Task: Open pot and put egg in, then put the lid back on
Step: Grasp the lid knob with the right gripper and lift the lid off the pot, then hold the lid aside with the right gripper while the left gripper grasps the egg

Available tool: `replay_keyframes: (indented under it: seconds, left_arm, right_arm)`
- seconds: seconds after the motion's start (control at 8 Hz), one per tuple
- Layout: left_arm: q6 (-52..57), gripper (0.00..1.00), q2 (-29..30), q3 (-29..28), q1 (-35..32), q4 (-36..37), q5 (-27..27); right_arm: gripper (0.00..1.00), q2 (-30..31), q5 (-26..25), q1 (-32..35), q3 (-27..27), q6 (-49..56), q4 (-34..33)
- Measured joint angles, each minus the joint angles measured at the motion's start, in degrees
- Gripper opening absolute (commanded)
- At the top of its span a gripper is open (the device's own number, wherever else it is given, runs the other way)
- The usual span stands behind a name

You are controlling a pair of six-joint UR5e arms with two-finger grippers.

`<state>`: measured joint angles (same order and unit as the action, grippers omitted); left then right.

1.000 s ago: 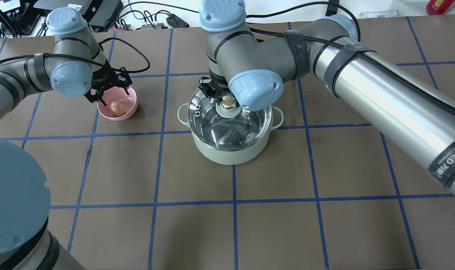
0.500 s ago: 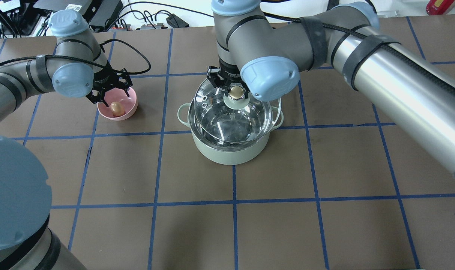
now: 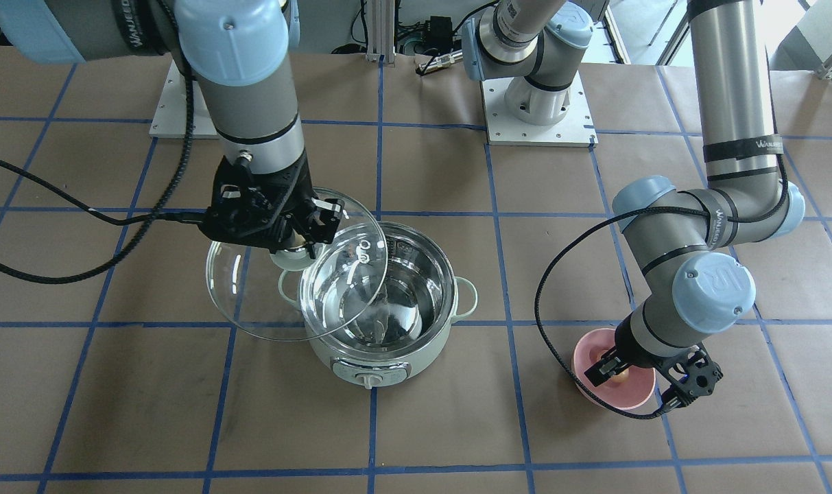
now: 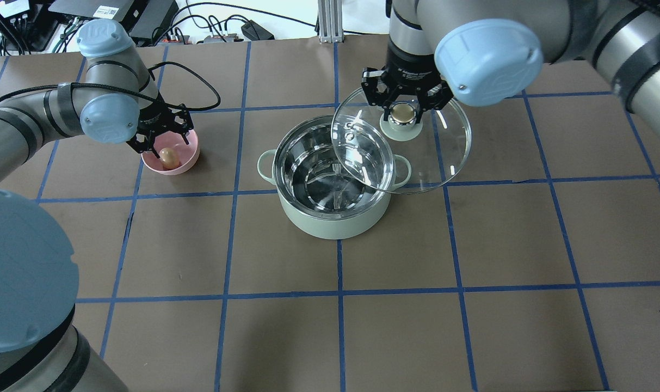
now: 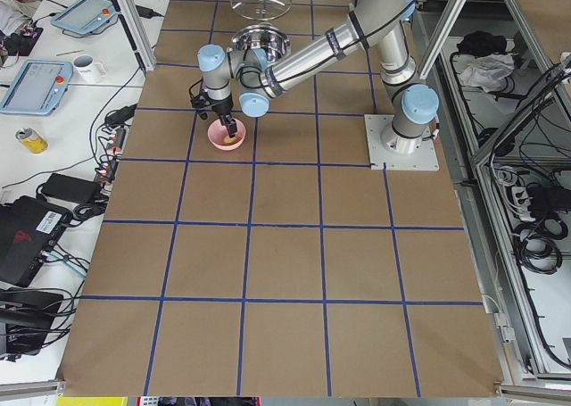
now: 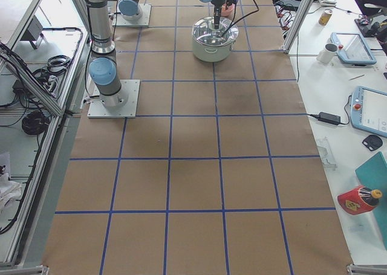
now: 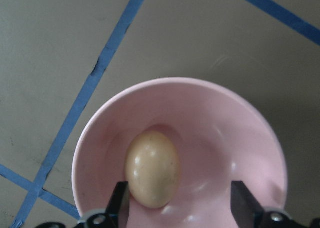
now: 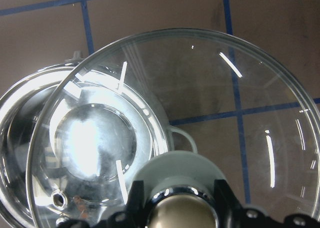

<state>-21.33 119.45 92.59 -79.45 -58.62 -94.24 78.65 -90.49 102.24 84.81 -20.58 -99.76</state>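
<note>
Change: a second ago the lid (image 4: 417, 158) was seated on the pot (image 4: 335, 226). Half a second ago it had just lifted. Now it is off and swung to about 2 o'clock of the pot in the overhead view.

Right claw (image 4: 403, 111) is clamped on the beige knob (image 4: 403, 114) and carries the lid in the air, not on the tabletop (image 4: 471, 245). The glass edge overlaps the pot's 2 o'clock rim in that view, but most of the steel interior is exposed. "Open pot" looks effectively done.

Left claw (image 4: 161, 141) hasn't shifted over that second. It hangs over the pink bowl (image 4: 192, 158) at 9 o'clock of the pot, fingers spread with nothing gripped. The egg (image 7: 152, 169) lies in the bowl bottom between the fingers. In the wrist view it sits off-centre, just beside one finger (image 7: 120, 203).

Judgement: the way in is clear, so the egg pick is next. Re-centre before closing, or the egg may roll out sideways. The lid should clear further, so the left arm's drop path isn't under glass.
</note>
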Motion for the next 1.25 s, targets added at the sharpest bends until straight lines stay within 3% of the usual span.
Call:
replay_keyframes:
  seconds: [0.5,1.25]
  left_arm:
    - [0.0,0.72,0.6,0.1,0.0,0.0,-0.2]
    - [0.0,0.72,1.8,0.2,0.0,-0.1,-0.9]
  right_arm:
    - [0.36,4.9,-0.1,-7.4,0.1,10.3,6.6]
    - [0.35,6.2,-0.2,-9.2,0.3,12.8,7.9]
